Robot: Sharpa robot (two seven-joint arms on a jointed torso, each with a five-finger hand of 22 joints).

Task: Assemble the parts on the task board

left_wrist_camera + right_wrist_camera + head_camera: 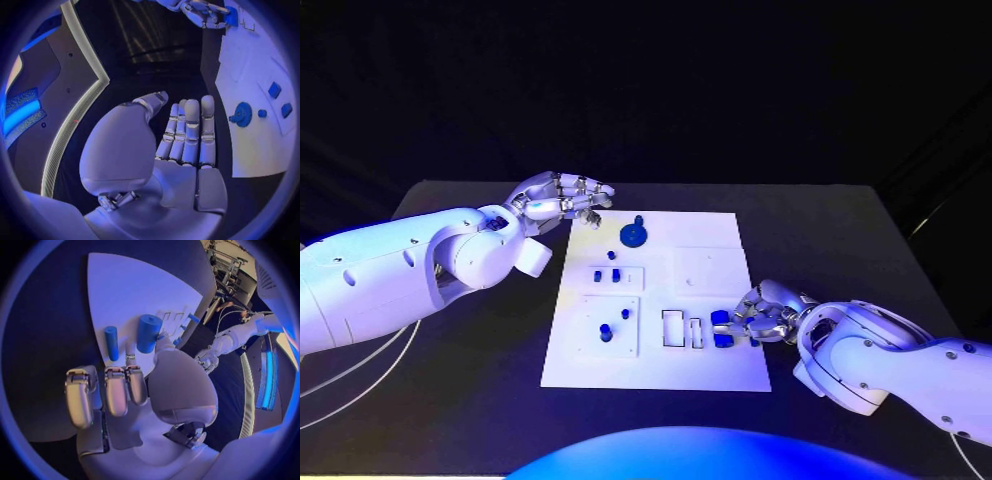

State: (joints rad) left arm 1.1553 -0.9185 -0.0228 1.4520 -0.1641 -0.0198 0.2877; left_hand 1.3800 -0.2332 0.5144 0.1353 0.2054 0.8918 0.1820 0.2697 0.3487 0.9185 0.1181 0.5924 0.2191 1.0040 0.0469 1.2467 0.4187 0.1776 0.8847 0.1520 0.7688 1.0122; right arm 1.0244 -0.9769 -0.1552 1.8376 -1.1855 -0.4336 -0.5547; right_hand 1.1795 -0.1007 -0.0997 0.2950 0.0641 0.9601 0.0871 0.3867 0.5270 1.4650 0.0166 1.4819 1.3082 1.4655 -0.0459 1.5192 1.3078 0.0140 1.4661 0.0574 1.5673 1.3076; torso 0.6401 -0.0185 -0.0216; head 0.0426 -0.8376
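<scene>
Two smooth white arms with rounded shells end in silver hands, left hand [563, 198] and right hand [764, 315]; segmented metallic fingers [191, 131]; thin pale cables trail beneath the left arm [387, 275].

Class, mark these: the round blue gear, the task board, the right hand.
round blue gear [635, 235], head view, its disc.
task board [711, 372], head view, bare near edge.
right hand [764, 315], head view, its back.

Black table [473, 400] under the white plate, dark backdrop behind — white cables [358, 385] trailing across the table's near-left corner

Black table [877, 240] under blue light; darkness behind it. Grey panelled wall [75, 75] with a pale curved strip.
</scene>
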